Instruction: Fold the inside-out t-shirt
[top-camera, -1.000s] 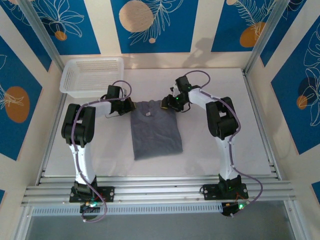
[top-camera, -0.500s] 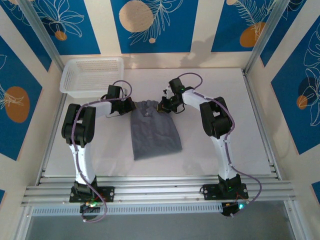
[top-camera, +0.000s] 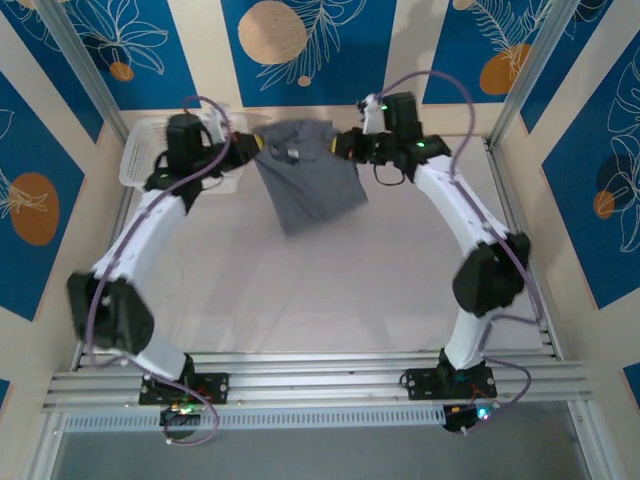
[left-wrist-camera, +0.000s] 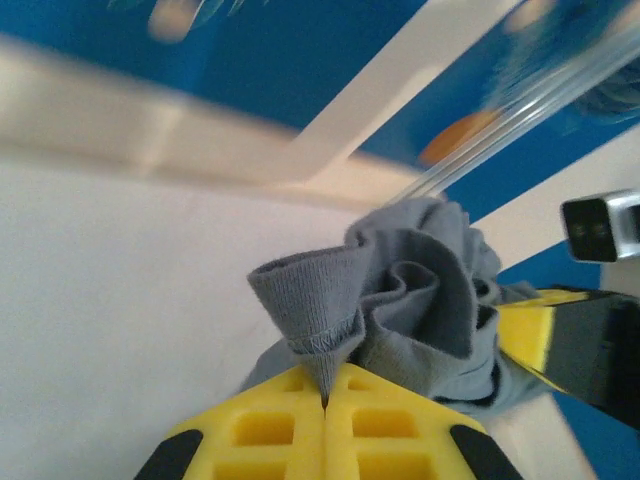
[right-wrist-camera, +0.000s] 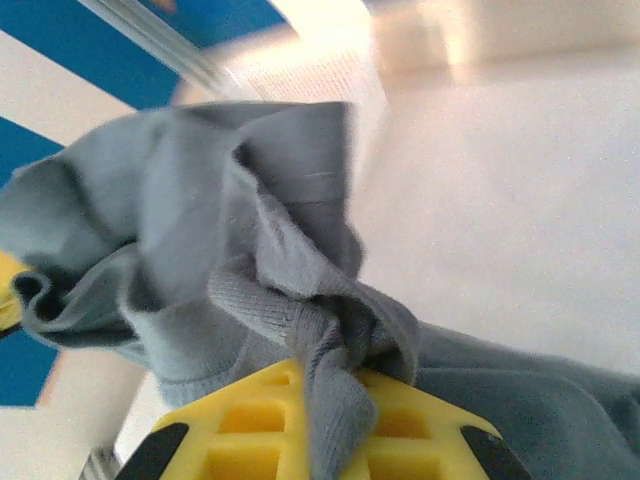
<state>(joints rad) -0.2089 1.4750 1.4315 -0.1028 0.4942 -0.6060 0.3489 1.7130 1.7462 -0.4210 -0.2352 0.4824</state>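
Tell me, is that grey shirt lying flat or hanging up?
Hanging: the t-shirt droops between the left pincer and right pincer, each shut on its bunched upper edge.

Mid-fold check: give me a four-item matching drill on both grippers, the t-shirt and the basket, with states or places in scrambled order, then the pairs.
Column one:
1. left gripper
2. right gripper
3. t-shirt
4. white basket

Column two:
a. hangs bunched between the two grippers
b. shut on the shirt's top edge on the side away from the basket
c. stands at the far left, apart from the shirt
d. shut on the shirt's top edge on the basket side

Pairs: 1-d, 2-b, 3-a, 4-c
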